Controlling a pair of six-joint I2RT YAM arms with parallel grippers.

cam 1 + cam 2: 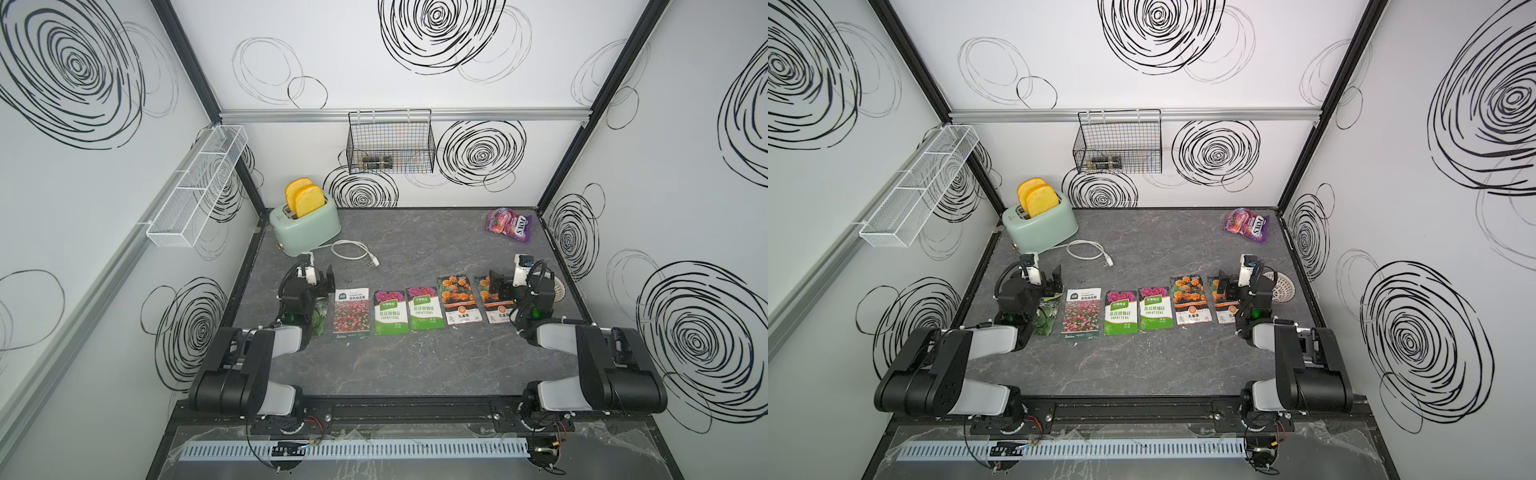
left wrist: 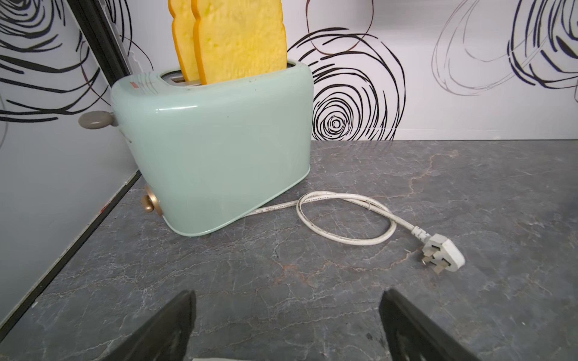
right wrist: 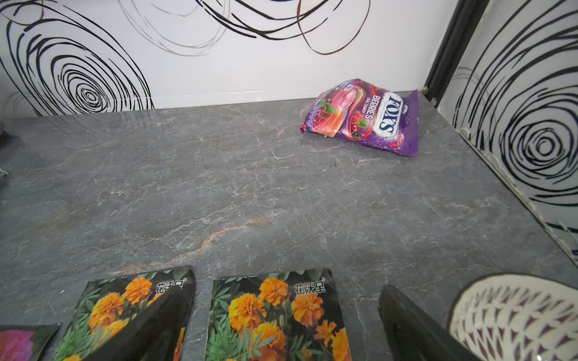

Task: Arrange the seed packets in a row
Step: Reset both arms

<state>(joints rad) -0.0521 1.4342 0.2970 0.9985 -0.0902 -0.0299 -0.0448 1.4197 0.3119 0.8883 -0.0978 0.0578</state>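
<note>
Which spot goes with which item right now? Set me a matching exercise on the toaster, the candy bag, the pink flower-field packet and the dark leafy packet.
Things:
1. toaster
2. candy bag
3. pink flower-field packet
4. dark leafy packet

Places:
A. far right corner of the table
B. left end of the row, partly under the left arm
C. far left corner
D. in the row, beside an IMPATIENS packet

Pairs: 1-C, 2-A, 3-D, 4-B.
</note>
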